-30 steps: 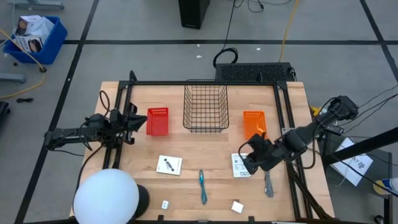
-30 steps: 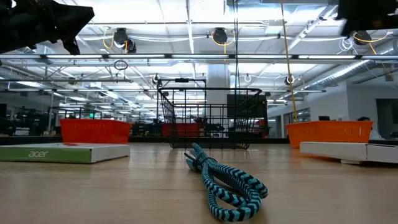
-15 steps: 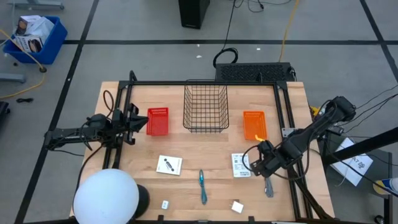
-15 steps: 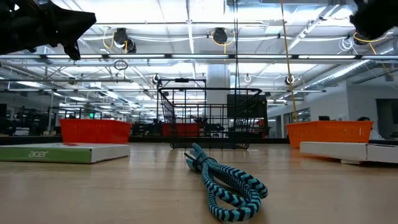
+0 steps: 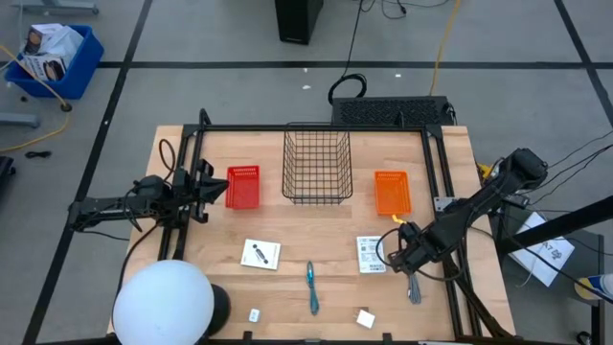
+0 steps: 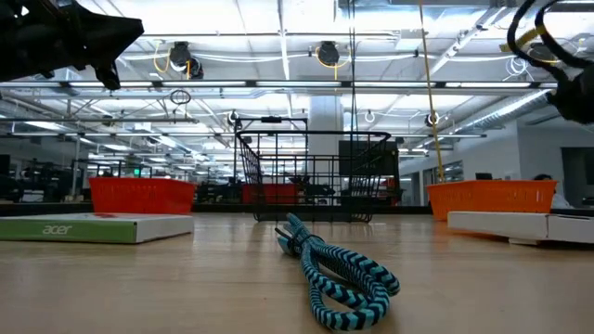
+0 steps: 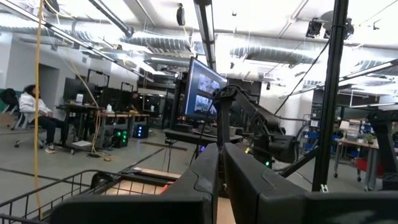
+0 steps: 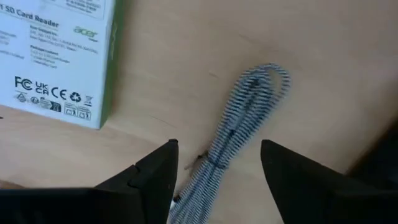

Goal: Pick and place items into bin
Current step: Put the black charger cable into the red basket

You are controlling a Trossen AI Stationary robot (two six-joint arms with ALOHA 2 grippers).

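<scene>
A thin grey strip, a striped cord folded into a loop [image 8: 249, 118] [image 5: 413, 286], lies flat on the table near its right edge. My right gripper [image 8: 217, 171] [image 5: 403, 252] hangs open just above it, pointing down, one finger to each side of the strip's near part, touching nothing. Beside the strip lies a white card box with a green edge [image 8: 56, 62] [image 5: 371, 254]. Another white card [image 5: 260, 254], a teal pen-like braided cord [image 5: 312, 286] [image 6: 339, 274] and two tiny white blocks [image 5: 255, 314] [image 5: 365, 318] rest on the table. My left gripper [image 7: 221, 180] [image 5: 204, 187] waits shut at the left.
At the back stand a wire basket [image 5: 317, 165], a red bin [image 5: 242, 186] and an orange bin [image 5: 391, 192]. A white dome [image 5: 163, 305] sits at the near left corner. A dark frame rail [image 5: 442, 206] runs along the table's right side close to my right arm.
My right gripper has come down toward the table and shifted toward the near right, over the grey strip, rolling about its own axis on the way. The items lie where they were.
</scene>
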